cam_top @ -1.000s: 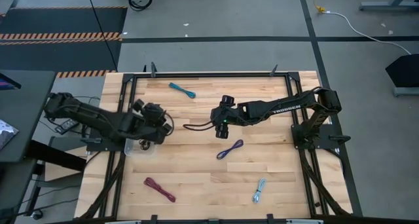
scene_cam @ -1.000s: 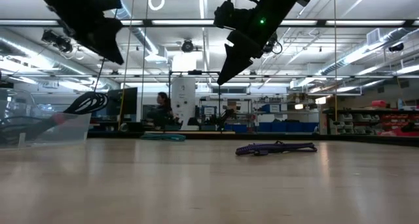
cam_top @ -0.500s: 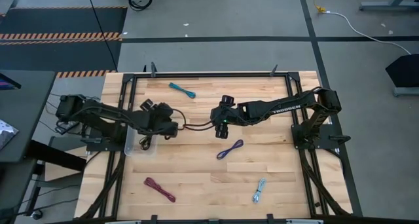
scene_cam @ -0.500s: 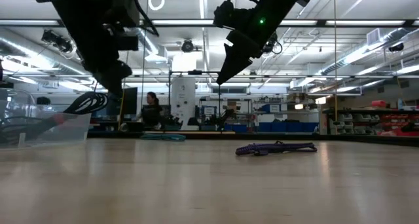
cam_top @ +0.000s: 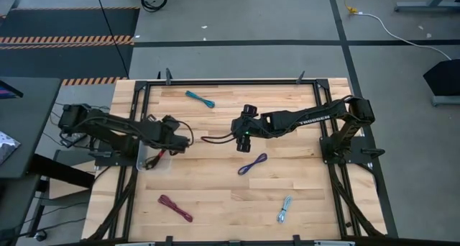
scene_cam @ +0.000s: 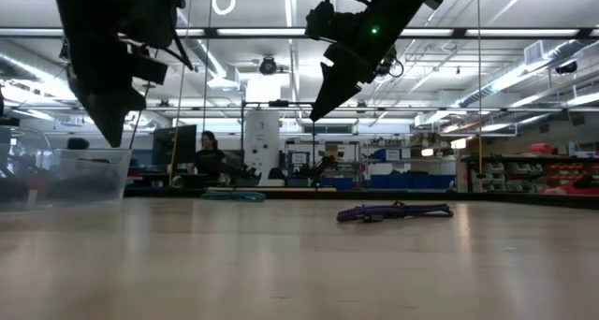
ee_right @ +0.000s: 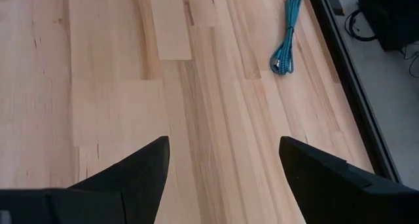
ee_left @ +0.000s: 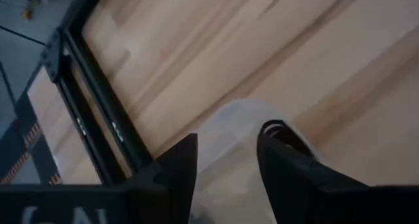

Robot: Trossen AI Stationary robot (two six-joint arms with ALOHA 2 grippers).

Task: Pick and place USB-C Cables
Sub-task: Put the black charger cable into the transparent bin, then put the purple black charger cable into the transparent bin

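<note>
Left gripper (cam_top: 165, 131) hangs over the small clear plastic tub (cam_top: 144, 162) at the table's left edge. A second ago it sat just right of the tub; half a second ago it had swung further toward the table's middle; now it is back over the tub and tipped down into it. In the left wrist view its fingers (ee_left: 177, 165) stand partly apart with nothing between them. The black-and-red cable bundle (ee_left: 283, 133) lies inside the tub by one fingertip; a red end shows in the high view.

In the low view the dark loop that stood up out of the tub earlier no longer shows above its wall.

Right gripper (cam_top: 244, 134) hovers over the table's middle, unmoved across all three moments, jaws wide apart and empty.

Other cables unchanged:
- teal braided cable (cam_top: 200, 98), near the far edge
- purple cable (cam_top: 252, 164), near the middle
- maroon cable (cam_top: 175, 208), toward the near left corner
- pale blue-grey cable (cam_top: 284, 209), by the near edge, right of centre
</note>
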